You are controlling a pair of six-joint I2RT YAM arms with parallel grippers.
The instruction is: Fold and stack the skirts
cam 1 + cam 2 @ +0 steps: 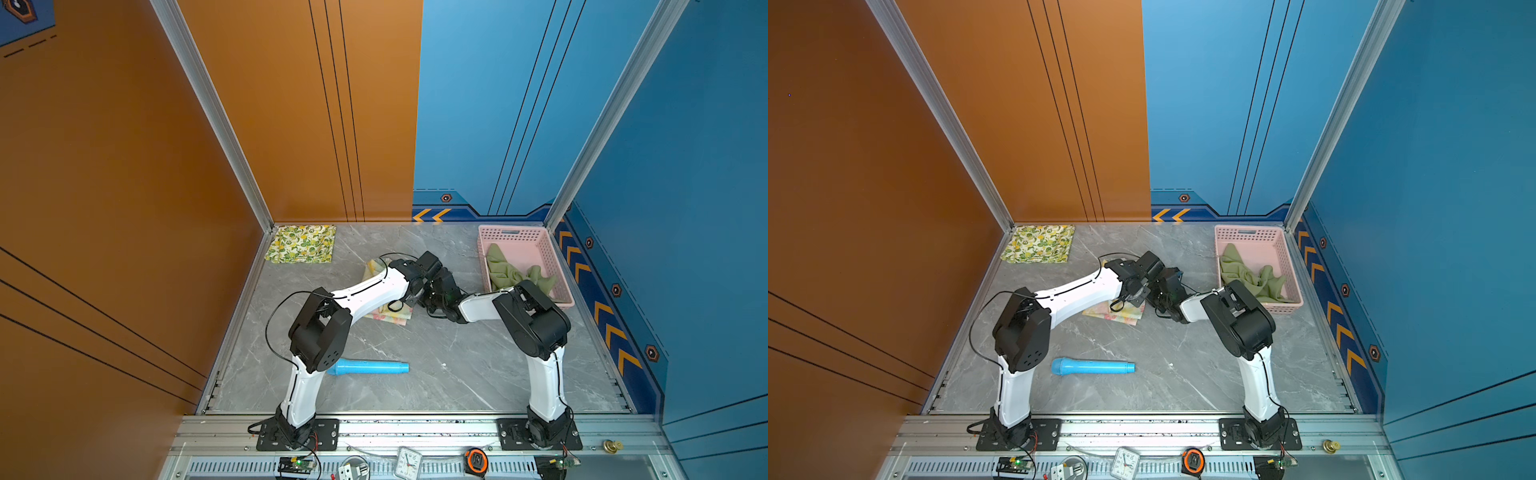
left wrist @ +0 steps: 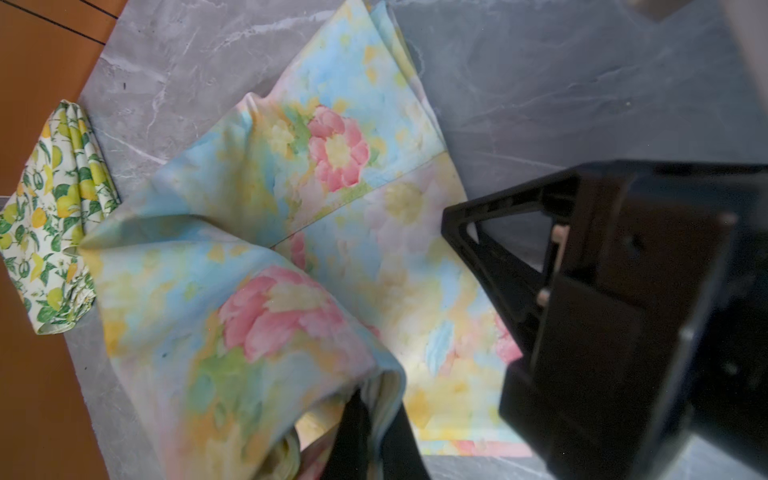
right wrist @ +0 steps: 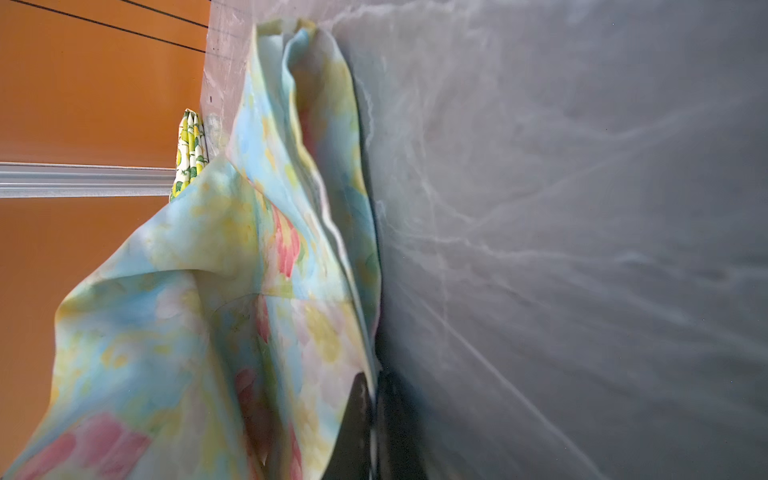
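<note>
Grey marble tabletop (image 1: 436, 365) carries the folded lemon-print skirt (image 1: 301, 243) in its far-left corner, the floral skirt (image 2: 291, 232) mid-table with left gripper (image 2: 376, 415) and right gripper (image 3: 376, 411) both clamped on its lifted cloth, and the olive skirt (image 1: 511, 270) crumpled in the pink basket (image 1: 519, 232).

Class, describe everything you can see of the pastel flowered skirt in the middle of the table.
The flowered skirt is thin soft cloth, washed blue and yellow with pink blooms. It lies partly folded on the grey table, lower layer flat, an upper flap raised and creased. The left gripper and the right gripper each pinch an edge of it. It does not touch the lemon-print skirt.
</note>
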